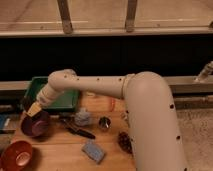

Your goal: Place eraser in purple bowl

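Observation:
The purple bowl stands upright on the wooden table, at its left side. My gripper hangs just above the bowl's far rim, at the end of the cream arm that reaches in from the right. A yellowish tip shows at the gripper's end. This is the eraser, held in the gripper's jaws.
A green tray lies behind the bowl. A red-orange bowl sits at the front left. A black-handled tool, a blue-grey sponge pad, a small metal cup and a dark grape cluster lie to the right.

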Motion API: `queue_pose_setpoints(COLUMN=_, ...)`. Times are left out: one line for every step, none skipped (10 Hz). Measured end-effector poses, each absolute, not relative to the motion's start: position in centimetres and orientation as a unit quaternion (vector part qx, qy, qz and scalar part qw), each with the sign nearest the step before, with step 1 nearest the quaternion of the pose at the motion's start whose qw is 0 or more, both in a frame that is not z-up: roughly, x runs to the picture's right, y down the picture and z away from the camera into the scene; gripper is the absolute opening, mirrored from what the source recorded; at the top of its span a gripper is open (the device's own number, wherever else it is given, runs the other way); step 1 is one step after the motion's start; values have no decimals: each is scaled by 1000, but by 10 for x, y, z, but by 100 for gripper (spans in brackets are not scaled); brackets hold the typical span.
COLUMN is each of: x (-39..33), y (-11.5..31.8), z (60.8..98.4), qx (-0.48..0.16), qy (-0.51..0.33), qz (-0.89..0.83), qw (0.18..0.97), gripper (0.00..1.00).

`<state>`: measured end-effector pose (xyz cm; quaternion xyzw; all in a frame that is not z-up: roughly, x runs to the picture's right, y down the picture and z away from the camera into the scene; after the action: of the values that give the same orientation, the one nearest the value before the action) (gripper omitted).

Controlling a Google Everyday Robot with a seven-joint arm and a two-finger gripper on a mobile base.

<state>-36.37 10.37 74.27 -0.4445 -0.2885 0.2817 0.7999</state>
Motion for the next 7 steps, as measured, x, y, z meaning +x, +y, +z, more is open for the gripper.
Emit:
queue_pose_setpoints(x=-366, y=112, z=749, qx=-452, qy=-290, qz=279, qw=796, gripper=27)
queue_pose_setpoints(x=-369, y=121, z=755, qx=-461, qy=-290, qz=275, qw=792, gripper=37)
queue_pose_setpoints(x=-374, y=130, z=758, qx=-471, qy=-292, qz=271, qw=787, gripper=47)
queue_pose_setpoints(x=-376, y=136, z=762, qx=-478, qy=-294, qz=269, qw=782, gripper=60)
queue_pose_setpoints(x=-378, y=140, z=764, qx=-482, qy=-294, qz=269, qw=780, gripper=67)
queue_pose_setpoints(x=-380, y=144, z=764, qx=-486, qy=-293, qz=267, qw=779, gripper=71)
queue_pose_setpoints(x=-380, y=147, z=764, qx=-488, qy=-292, qz=267, qw=778, gripper=72)
